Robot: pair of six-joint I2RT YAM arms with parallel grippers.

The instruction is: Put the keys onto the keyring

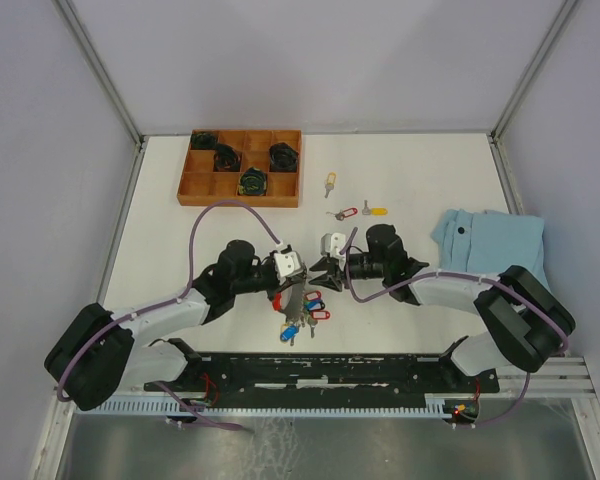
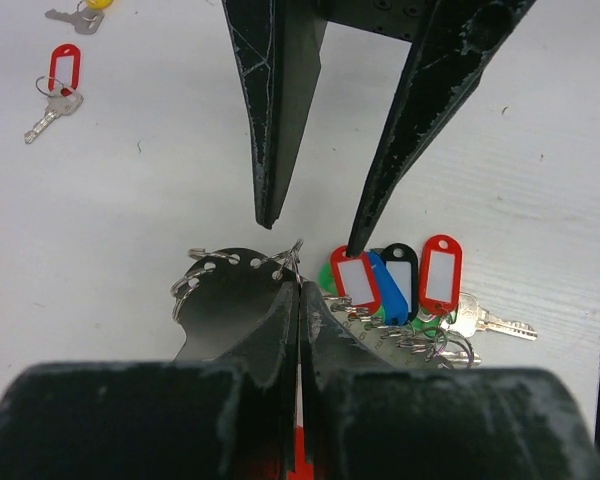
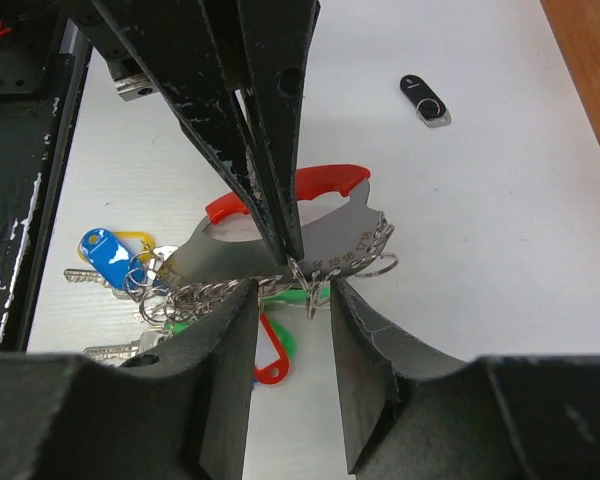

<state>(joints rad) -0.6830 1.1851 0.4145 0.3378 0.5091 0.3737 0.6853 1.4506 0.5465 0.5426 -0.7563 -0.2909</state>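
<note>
The keyring point(image 1: 298, 308) lies in front of the arm bases: a grey metal plate point(image 2: 225, 300) with a row of small rings, a red strap point(image 3: 320, 180) and several coloured tags point(image 2: 395, 280). My left gripper point(image 2: 299, 285) is shut on the plate's edge, right at one small split ring point(image 3: 305, 280). My right gripper point(image 3: 290, 290) faces it from the other side, open, with its fingers either side of that ring and not touching it. Three loose keys lie farther back: one with a red tag point(image 1: 342, 213), one with a yellow tag point(image 1: 373, 211) and one with a yellow-green tag point(image 1: 329, 183).
A wooden compartment tray point(image 1: 240, 168) with dark round items stands at the back left. A folded blue cloth point(image 1: 490, 240) lies at the right. A small black fob point(image 3: 423, 98) rests on the table beyond the keyring. The two grippers point(image 1: 315, 270) stand tip to tip.
</note>
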